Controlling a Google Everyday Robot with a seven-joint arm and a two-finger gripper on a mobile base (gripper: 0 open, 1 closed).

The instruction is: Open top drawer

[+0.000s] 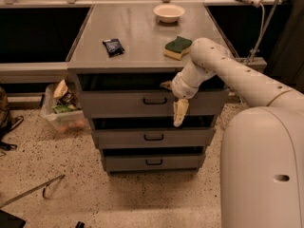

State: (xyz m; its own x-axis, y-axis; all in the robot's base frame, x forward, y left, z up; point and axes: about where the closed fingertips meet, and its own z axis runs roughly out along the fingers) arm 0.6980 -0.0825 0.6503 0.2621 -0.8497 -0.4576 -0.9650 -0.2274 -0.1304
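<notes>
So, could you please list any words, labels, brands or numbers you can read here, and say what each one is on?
No text can be read.
Black packet on the cabinet top: print too blurred.
Bags in the bin at left: print too blurred.
Top drawer, sponge, bowl: no marking shows.
Gripper, in front of the top drawer, right of its handle: no marking shows.

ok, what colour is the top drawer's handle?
Black handle on the grey top drawer, camera view. Gripper is just right of it.
</notes>
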